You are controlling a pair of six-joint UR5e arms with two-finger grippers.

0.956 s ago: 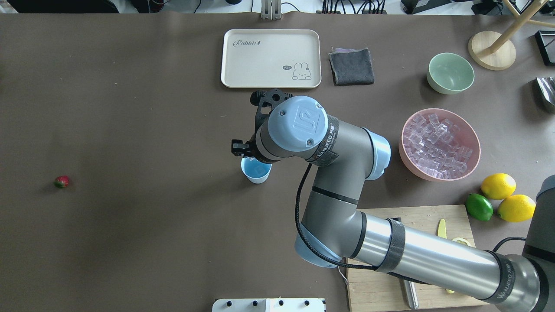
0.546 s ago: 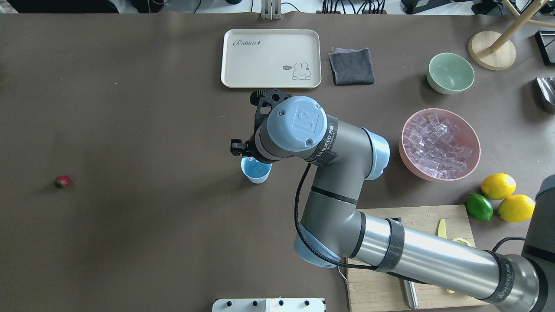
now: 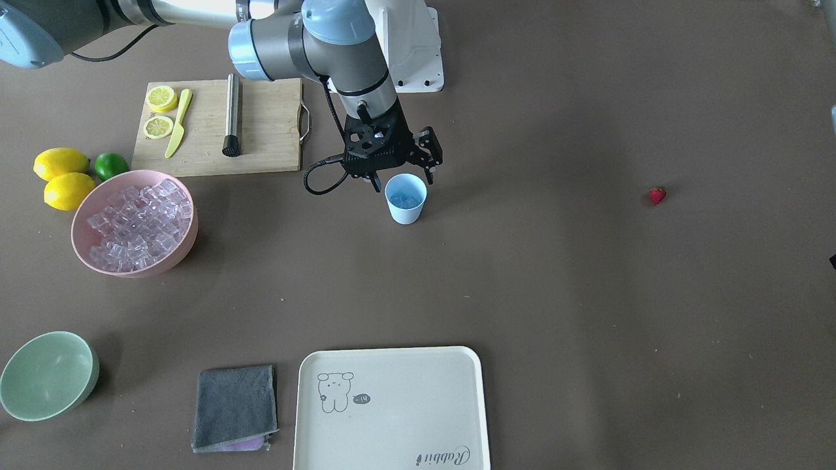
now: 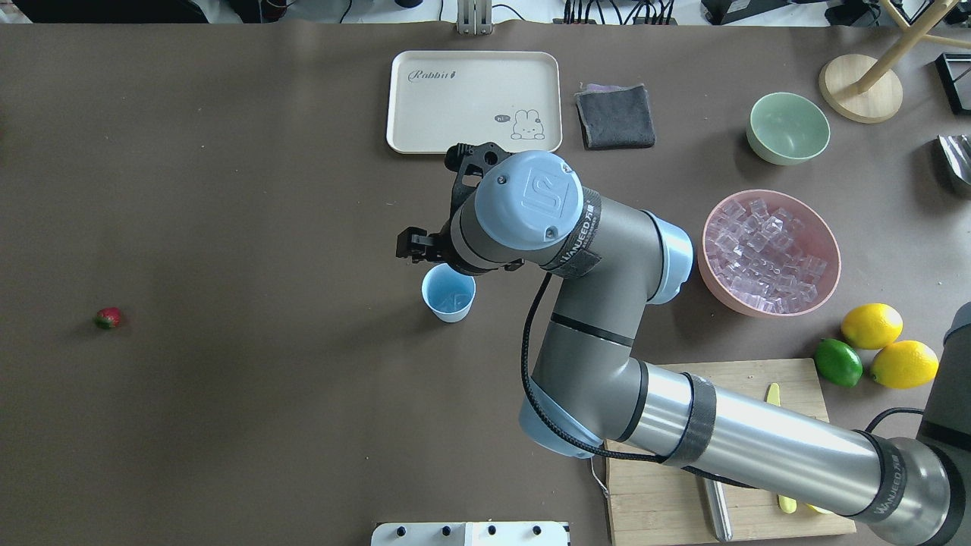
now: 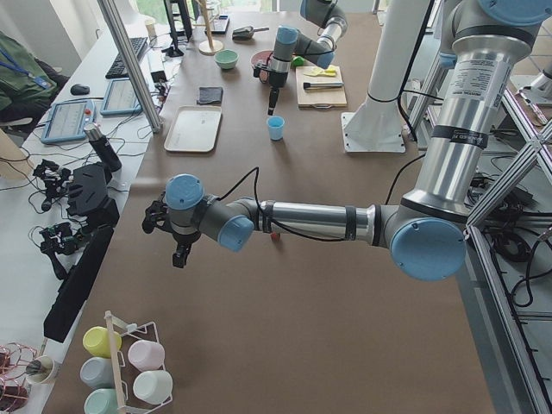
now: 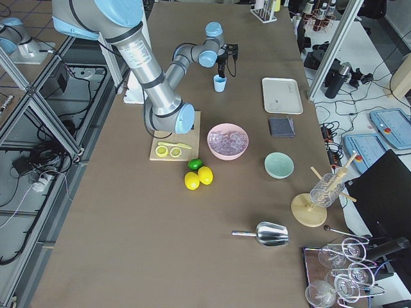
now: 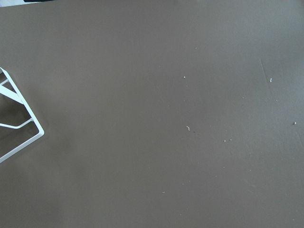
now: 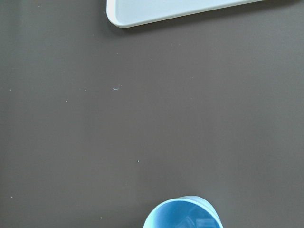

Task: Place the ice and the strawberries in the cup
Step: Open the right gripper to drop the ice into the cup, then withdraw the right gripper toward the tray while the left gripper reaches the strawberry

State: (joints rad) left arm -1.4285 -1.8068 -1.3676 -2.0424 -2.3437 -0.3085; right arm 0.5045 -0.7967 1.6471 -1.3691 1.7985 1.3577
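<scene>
Right gripper [image 3: 403, 175]: hanging over the table just on the robot's side of the cup, fingers spread apart with nothing between them; wrist pointing down.
Cup [image 3: 405, 198]: upright mid-table, just beside the fingertips on the tray side; glassy ice [image 3: 406, 198] shows inside it in the front view, how many cubes I cannot tell.
Ice supply: pink bowl [image 4: 831, 244] heaped with cubes, well to the robot's right of the cup.
Strawberry [image 4: 108, 318]: alone on the bare table, far to the robot's left, well apart from the cup.
Left gripper [image 5: 169, 233]: shows only in the left side view, low over bare table; spread or closed, I cannot tell.
Step in hand: judged, an ice drop just made; the strawberry not yet fetched.
Next move: judged, either more ice from the bowl, or a pinch on the small berry, which sits nearer the left arm.
</scene>
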